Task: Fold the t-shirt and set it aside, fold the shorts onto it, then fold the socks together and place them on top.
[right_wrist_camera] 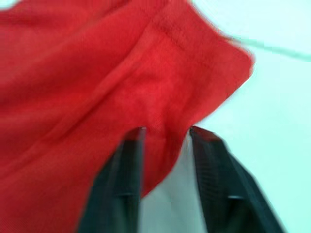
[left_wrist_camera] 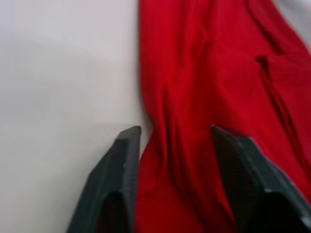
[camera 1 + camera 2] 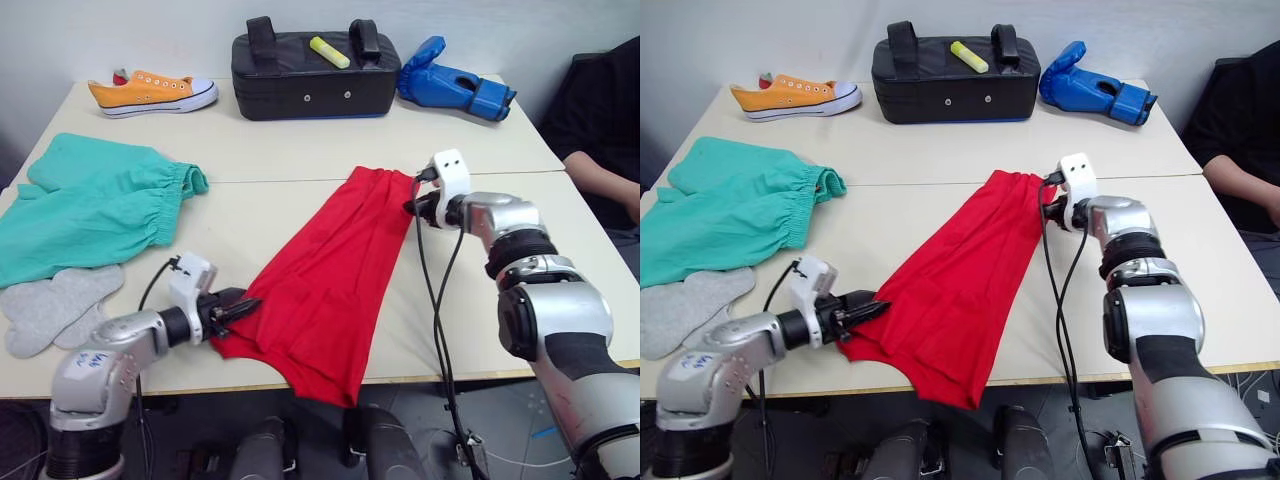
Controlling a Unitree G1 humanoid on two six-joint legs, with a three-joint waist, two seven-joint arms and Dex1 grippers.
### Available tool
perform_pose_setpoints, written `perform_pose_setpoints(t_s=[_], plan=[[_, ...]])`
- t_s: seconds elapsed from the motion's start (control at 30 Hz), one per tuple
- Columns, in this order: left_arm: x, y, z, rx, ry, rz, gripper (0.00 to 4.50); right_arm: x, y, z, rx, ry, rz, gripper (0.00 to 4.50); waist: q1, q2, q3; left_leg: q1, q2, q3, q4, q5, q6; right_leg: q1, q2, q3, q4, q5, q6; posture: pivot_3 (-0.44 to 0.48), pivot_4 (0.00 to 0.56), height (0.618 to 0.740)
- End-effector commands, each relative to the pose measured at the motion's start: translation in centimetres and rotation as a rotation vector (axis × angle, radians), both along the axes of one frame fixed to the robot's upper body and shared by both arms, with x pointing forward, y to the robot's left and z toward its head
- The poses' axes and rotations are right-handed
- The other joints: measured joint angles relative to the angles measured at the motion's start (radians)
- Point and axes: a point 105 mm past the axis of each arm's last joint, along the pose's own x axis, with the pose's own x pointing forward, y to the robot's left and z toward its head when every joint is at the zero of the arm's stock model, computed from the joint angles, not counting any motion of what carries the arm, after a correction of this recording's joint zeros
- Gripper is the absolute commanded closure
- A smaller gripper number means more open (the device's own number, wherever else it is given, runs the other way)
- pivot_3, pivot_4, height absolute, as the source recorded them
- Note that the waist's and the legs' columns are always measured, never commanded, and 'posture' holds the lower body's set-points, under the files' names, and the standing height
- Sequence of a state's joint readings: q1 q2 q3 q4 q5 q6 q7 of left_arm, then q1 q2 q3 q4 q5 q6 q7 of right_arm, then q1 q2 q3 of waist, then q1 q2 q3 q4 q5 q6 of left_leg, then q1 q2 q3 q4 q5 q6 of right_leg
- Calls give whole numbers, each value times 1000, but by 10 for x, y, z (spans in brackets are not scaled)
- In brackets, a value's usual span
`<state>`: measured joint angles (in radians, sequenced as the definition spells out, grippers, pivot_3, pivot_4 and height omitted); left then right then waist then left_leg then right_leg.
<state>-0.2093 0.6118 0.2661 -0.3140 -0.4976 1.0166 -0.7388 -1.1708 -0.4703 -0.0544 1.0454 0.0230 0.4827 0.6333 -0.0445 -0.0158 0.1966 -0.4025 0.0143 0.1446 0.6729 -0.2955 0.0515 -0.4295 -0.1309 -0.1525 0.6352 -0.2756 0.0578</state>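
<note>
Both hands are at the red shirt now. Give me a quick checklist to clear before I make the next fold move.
1. Left hand at the near edge of the t-shirt, fingers open with cloth between them: ok, not clamped.
2. Right hand at the far corner, fingers open around the hem: ok, not yet clamped.
3. T-shirt fully on the table: not ok, its near end hangs over the front edge.
4. T-shirt flat: not ok, bunched lengthwise.
5. Shorts and socks apart from the shirt: ok.
6. Person's arm beside the table's right side: cannot tell if clear of the swing.
</note>
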Motion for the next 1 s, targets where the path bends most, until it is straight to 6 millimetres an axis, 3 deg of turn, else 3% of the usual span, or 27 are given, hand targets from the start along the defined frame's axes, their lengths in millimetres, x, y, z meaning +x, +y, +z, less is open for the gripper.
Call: perform_pose_setpoints(t_s=[0.03, 0.13, 0.17, 0.33, 0.43, 0.6, 0.73, 1.0], plan=[[5, 9, 26, -46, -29, -106, 917, -18, -2, 23, 49, -35, 47, 1405, 8, 0, 0, 0, 0, 0, -1, 0, 0, 0, 0, 0, 0, 0, 0, 0, 150, 740], [22, 18, 41, -39, -39, -161, 0, -54, 0, 23, 74, -1, 92, 355, 18, 2, 1, 0, 0, 0, -5, 0, 0, 0, 0, -1, -4, 0, 0, 0, 150, 740], [30, 19, 45, -25, -47, -175, 0, -67, 3, 21, 87, 21, 106, 18, 23, 3, 2, 0, 0, 0, -6, 0, 0, 0, 0, -2, -5, 0, 0, 0, 150, 740], [75, 8, 57, 34, -81, -222, 0, -130, 20, -1, 153, 167, 184, 18, 37, 4, 2, -2, -1, -1, -7, 0, 0, 0, 1, -4, -7, 0, 0, 0, 150, 740], [104, -13, 62, 27, -87, -239, 0, -173, 36, -22, 175, 283, 287, 18, 46, 3, 2, -2, -2, 0, -6, 0, 1, 1, 1, -4, -7, 1, 1, 0, 150, 740], [132, -50, 58, 42, -81, -259, 0, -215, 52, -53, 219, 402, 363, 18, 45, 2, 2, -3, -3, 0, -6, 0, 3, 0, 1, -4, -8, 2, 3, 0, 150, 740], [141, -77, 56, 51, -89, -270, 0, -223, 61, -65, 254, 430, 357, 18, 40, -2, 1, -3, -3, 1, -6, 0, 4, 1, 1, -4, -9, 2, 4, 0, 150, 740], [153, -102, 44, 129, -128, -211, 0, -222, 76, -75, 296, 459, 353, 18, 32, -6, -2, -1, -2, 0, -6, 0, 3, 1, 1, -4, -9, 3, 4, 0, 150, 740]])
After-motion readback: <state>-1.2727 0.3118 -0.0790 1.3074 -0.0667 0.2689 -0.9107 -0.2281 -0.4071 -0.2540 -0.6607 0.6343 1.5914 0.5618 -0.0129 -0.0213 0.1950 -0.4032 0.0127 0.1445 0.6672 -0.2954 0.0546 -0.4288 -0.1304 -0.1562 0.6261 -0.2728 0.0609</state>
